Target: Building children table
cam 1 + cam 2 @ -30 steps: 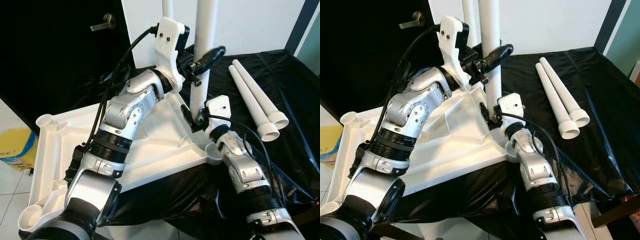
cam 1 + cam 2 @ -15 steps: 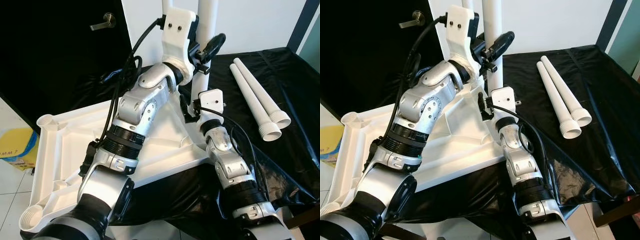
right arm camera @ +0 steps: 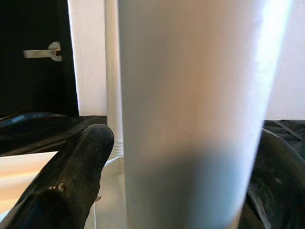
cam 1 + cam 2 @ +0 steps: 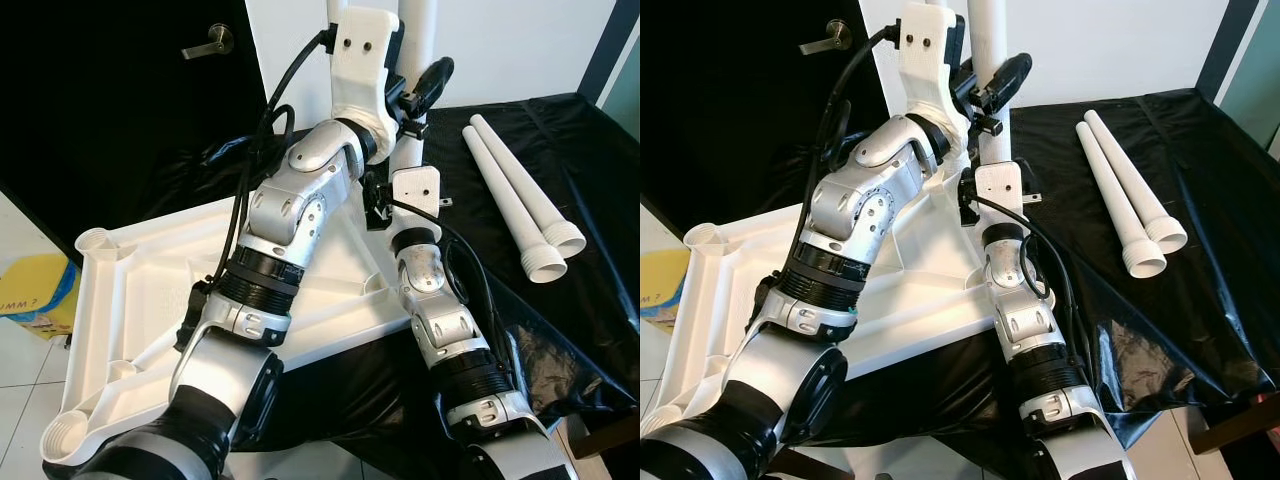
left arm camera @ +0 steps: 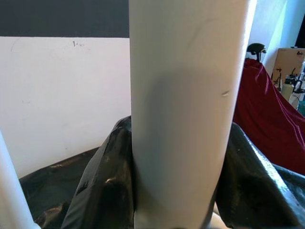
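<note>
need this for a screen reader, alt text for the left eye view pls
The left robot arm grips an upright white table leg standing on an upturned white tabletop, the left gripper above the open right gripper. Two loose white legs lie on black sheeting to the right.

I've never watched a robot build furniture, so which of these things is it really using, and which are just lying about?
In use:
- upside-down white tabletop
- upright white leg, gripped by the left end effector, with the right end effector open around it

Lying about:
- two spare white legs on the black sheet
- yellow box on the floor
- dark door
</note>
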`<state>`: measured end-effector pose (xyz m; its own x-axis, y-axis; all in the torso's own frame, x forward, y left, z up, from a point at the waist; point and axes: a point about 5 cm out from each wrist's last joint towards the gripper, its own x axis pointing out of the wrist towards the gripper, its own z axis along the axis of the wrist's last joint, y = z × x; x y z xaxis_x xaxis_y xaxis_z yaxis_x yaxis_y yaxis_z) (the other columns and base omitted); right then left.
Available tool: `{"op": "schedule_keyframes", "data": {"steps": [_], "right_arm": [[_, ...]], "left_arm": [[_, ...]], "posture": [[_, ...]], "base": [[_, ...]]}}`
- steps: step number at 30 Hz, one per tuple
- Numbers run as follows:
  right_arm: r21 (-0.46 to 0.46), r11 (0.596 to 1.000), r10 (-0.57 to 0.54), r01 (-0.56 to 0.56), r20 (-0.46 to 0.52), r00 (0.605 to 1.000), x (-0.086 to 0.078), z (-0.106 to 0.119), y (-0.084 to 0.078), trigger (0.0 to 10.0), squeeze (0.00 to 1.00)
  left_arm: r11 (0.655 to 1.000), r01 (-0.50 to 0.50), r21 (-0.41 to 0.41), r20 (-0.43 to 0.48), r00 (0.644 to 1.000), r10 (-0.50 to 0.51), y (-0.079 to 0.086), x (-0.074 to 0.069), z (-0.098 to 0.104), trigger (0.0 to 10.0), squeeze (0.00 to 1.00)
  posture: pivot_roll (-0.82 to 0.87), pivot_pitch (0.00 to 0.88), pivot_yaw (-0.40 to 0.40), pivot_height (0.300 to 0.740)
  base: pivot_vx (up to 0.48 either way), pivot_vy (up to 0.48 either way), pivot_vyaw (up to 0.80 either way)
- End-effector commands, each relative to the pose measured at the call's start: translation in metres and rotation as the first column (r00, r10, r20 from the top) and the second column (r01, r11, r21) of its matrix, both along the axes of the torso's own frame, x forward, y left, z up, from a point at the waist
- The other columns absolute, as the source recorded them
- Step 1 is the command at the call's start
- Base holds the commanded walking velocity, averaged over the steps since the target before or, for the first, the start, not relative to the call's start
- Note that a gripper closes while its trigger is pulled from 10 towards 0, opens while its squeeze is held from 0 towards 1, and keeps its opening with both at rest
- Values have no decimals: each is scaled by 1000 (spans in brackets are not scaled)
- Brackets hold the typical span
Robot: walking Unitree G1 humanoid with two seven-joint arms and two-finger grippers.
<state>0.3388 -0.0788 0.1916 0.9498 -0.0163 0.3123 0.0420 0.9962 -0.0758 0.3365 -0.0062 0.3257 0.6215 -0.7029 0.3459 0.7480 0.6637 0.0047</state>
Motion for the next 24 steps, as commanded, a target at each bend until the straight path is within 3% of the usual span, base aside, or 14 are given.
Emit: {"op": "schedule_keyframes", "data": {"steps": [1, 9, 10, 11, 12, 13, 14, 24], "right_arm": [[19, 1000, -9, 9, 2, 1000, 2, 2, 3, 10000, 0], [30, 999, -30, 30, -9, 1000, 5, 1, 5, 10000, 0], [37, 999, -34, 34, -14, 999, 6, 1, 5, 5333, 0], [37, 999, -34, 34, -14, 999, 6, 1, 5, 5333, 0], [43, 998, -37, 38, -13, 999, 6, 1, 5, 2431, 0], [43, 998, -37, 38, -13, 999, 6, 1, 5, 2431, 0], [46, 998, -37, 38, -11, 999, 6, 2, 5, 0, 0], [56, 998, -42, 42, -10, 999, 8, 3, 5, 0, 0]], "left_arm": [[998, -60, -23, -15, 998, 60, 2, 1, 4, 10000, 0], [998, -48, -31, -23, 999, 47, -2, -1, 4, 10000, 0], [998, -41, -37, -23, 999, 41, -3, -2, 5, 10000, 0], [998, -41, -37, -23, 999, 41, -3, -2, 5, 10000, 0], [999, -36, -38, -23, 999, 35, -4, -3, 5, 10000, 0], [999, -36, -38, -23, 999, 35, -4, -3, 5, 10000, 0], [999, -31, -32, -21, 999, 30, -5, -3, 4, 10000, 0], [1000, -18, -25, -19, 1000, 18, -7, -4, 4, 10000, 0]], "posture": [[-124, 0, 104, 740], [-121, 0, 107, 740], [-119, 0, 109, 740], [-119, 0, 109, 740], [-119, 0, 111, 740], [-119, 0, 111, 740], [-120, 0, 111, 740], [-122, 0, 113, 740]], "base": [[0, 0, 0], [0, 0, 0], [0, 0, 0], [0, 0, 0], [0, 0, 0], [0, 0, 0], [0, 0, 0], [0, 0, 0]]}}
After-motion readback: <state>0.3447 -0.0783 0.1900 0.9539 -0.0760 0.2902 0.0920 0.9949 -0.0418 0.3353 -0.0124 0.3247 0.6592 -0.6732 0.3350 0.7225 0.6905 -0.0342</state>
